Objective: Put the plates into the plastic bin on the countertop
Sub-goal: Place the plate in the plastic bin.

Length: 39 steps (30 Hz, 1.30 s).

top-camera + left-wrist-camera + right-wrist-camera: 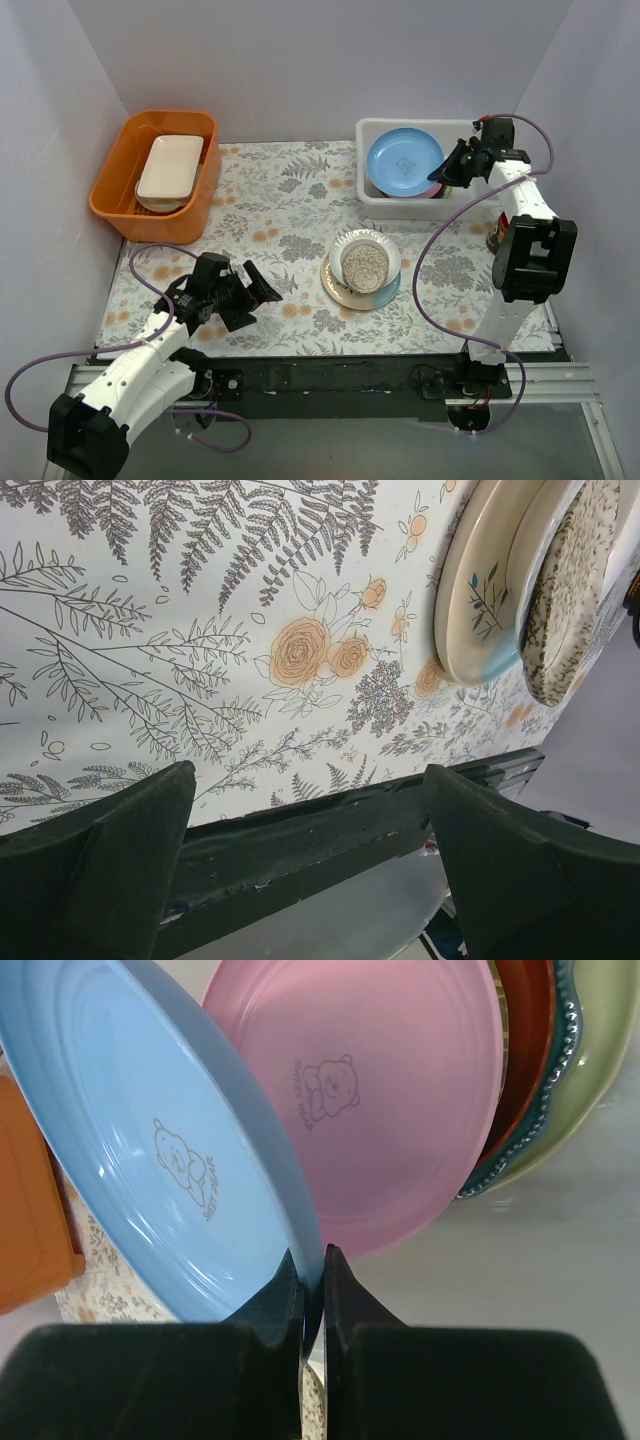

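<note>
The plastic bin (412, 208) stands at the back right of the countertop (290, 200). My right gripper (447, 170) is shut on the rim of a light blue plate (403, 163) that tilts over the bin. In the right wrist view the gripper (313, 1260) pinches that blue plate (150, 1150) above a pink plate (380, 1090), a red-brown plate (525, 1050) and a teal scalloped plate (545, 1110). A stack stays on the countertop: a speckled plate (365, 262) on a cream floral one (340, 290). My left gripper (262, 290) is open and empty, left of the stack.
An orange tub (155, 175) with a white rectangular dish (170, 165) sits at the back left. The left wrist view shows the black front edge of the table (300, 840) just under the open left gripper (310, 775). Grey walls close in three sides.
</note>
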Motion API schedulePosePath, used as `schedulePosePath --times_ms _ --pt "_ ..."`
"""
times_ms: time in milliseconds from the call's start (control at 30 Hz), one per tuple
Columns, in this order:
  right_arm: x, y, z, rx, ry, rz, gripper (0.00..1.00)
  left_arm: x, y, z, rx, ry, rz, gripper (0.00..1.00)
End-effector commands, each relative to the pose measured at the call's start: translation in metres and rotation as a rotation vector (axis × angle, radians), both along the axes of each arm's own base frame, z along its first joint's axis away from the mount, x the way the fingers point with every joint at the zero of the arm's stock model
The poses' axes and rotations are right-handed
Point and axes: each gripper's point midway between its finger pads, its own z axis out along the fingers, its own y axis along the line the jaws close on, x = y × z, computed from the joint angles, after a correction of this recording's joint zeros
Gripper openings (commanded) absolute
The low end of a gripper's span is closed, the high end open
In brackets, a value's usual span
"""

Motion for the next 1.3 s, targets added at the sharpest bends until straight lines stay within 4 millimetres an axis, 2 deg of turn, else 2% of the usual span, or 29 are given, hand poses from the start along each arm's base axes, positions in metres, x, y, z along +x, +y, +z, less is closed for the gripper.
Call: schedulePosePath --times_ms 0,533,1000,1100,1167,1200,1233,1267 --pt "0.016 -0.006 0.009 -0.027 -0.073 0.003 0.01 0.002 -0.003 0.009 -0.016 -0.023 -0.016 0.98" --pt "0.012 -0.012 -0.021 -0.062 -0.014 0.004 0.01 0.001 -0.002 0.008 -0.011 -0.019 -0.01 0.98" --pt "0.002 -0.013 -0.043 -0.083 0.038 0.031 0.16 0.001 -0.002 0.008 -0.011 -0.022 -0.009 0.98" --pt "0.002 -0.013 -0.043 -0.087 0.039 0.033 0.25 0.001 -0.002 0.007 -0.013 -0.019 -0.008 0.98" --pt "0.002 -0.014 -0.042 -0.091 0.036 0.033 0.4 0.001 -0.002 0.008 -0.014 -0.021 -0.01 0.98" --pt "0.002 -0.014 -0.04 -0.093 0.032 0.032 0.42 0.001 -0.002 0.008 -0.015 -0.023 -0.01 0.98" --pt "0.002 -0.014 -0.039 -0.095 0.028 0.032 0.49 0.001 -0.002 0.007 -0.015 -0.021 -0.009 0.98" --pt "0.003 -0.014 -0.038 -0.096 0.025 0.032 0.5 0.001 -0.002 0.007 -0.015 -0.021 -0.009 0.98"
